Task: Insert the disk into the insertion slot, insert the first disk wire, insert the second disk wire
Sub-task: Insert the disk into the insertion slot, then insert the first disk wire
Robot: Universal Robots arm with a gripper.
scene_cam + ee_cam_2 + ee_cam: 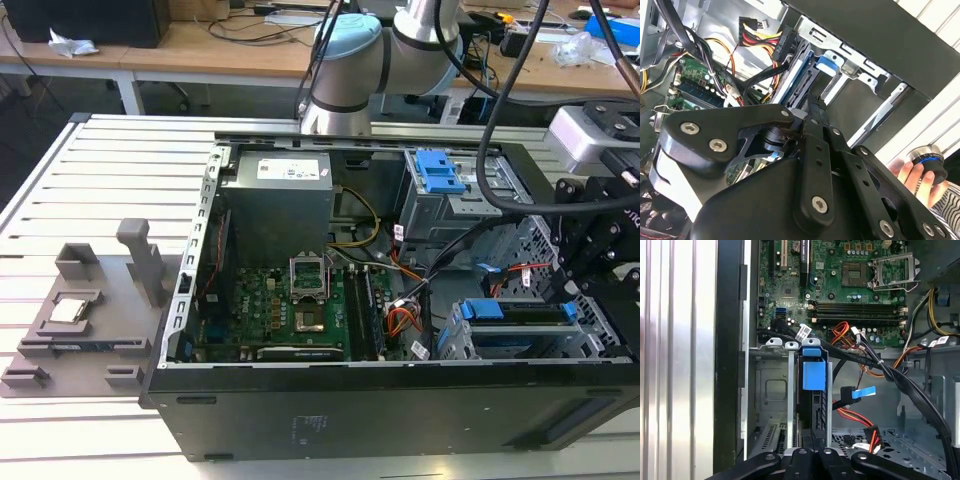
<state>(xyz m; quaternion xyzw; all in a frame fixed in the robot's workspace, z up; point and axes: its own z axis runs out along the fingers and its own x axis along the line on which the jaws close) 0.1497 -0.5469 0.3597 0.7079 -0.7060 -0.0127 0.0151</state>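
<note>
Blue carrier frame with the disk (813, 375) sits upright in the insertion slot (452, 345) of the low grey cage, directly ahead of the end effector (813, 440) and close to its tip. The end effector is pressed together. First disk wire (520, 268), thin and red, lies just beside the end effector, apart from the disk. A person's hand (910, 175) holds a round knob (930, 160) off to its side, outside the case.
</note>
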